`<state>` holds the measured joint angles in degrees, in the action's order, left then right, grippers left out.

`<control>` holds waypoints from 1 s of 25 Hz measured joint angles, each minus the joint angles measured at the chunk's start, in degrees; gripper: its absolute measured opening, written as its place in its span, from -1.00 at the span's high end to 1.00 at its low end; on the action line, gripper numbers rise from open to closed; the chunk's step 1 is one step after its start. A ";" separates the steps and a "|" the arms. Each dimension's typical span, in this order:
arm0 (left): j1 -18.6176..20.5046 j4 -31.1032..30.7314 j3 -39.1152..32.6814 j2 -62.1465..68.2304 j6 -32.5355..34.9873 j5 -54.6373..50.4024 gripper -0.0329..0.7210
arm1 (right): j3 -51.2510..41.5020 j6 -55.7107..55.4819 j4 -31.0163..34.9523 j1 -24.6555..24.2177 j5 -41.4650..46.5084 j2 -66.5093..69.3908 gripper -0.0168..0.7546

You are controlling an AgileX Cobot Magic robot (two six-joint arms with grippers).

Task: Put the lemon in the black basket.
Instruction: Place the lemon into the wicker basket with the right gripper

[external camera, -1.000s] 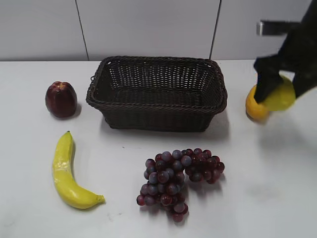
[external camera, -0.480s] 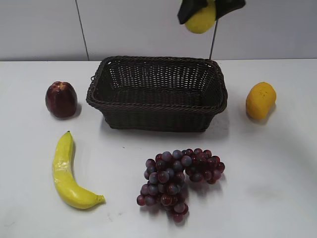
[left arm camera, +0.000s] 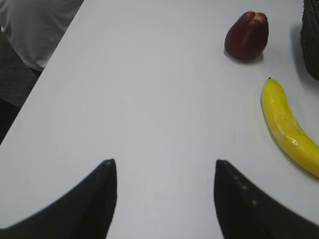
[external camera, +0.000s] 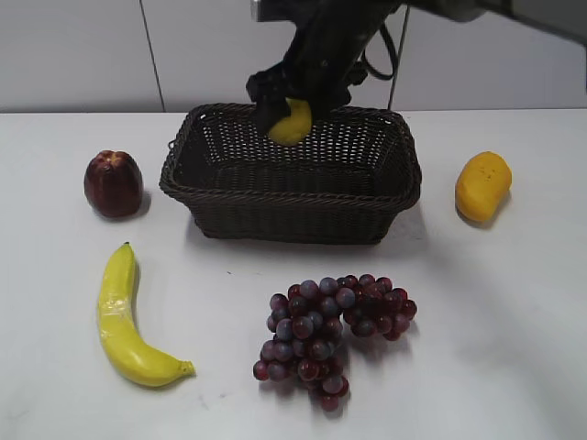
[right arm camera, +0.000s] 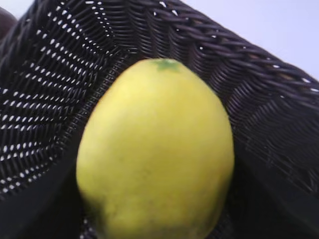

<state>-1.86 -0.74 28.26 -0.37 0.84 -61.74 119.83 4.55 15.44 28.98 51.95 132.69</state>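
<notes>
The right hand (external camera: 292, 112) is clamped on the lemon (external camera: 291, 123), low over the basket (external camera: 292, 218) near the worktop's (external camera: 514, 321) far edge. The left hand (left arm camera: 162, 199) hangs apart.

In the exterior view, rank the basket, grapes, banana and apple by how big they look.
1. basket
2. grapes
3. banana
4. apple
The grapes and banana lie nearer the camera, so their lead over the apple is somewhat unsure.
</notes>
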 joint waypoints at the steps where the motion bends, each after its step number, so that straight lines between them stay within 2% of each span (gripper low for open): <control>1: 0.00 0.00 0.00 0.00 0.00 0.00 -0.29 | 0.00 0.06 -0.13 0.01 -0.92 1.21 -0.48; 6: 0.00 0.00 0.00 0.00 0.00 0.00 -0.29 | 0.00 0.79 -1.19 0.06 -4.46 4.86 -0.48; 13: 0.00 0.00 0.00 0.00 0.00 0.00 -0.29 | 0.05 6.01 0.51 0.06 -3.74 5.56 -0.48; 15: 0.00 0.00 0.00 0.00 0.00 0.00 -0.29 | 0.05 6.19 0.51 0.06 -2.95 5.56 -0.55; 18: 0.00 0.00 0.00 0.00 0.00 0.00 -0.29 | 0.07 6.31 -0.27 0.06 -0.66 5.56 -0.71; 25: 0.00 0.00 0.00 0.00 0.00 0.00 -0.29 | 4.00 6.13 -4.07 0.06 10.19 5.56 -0.75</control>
<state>-1.86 -0.74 28.26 -0.37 0.84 -61.74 123.83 10.68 11.38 29.04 62.14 138.25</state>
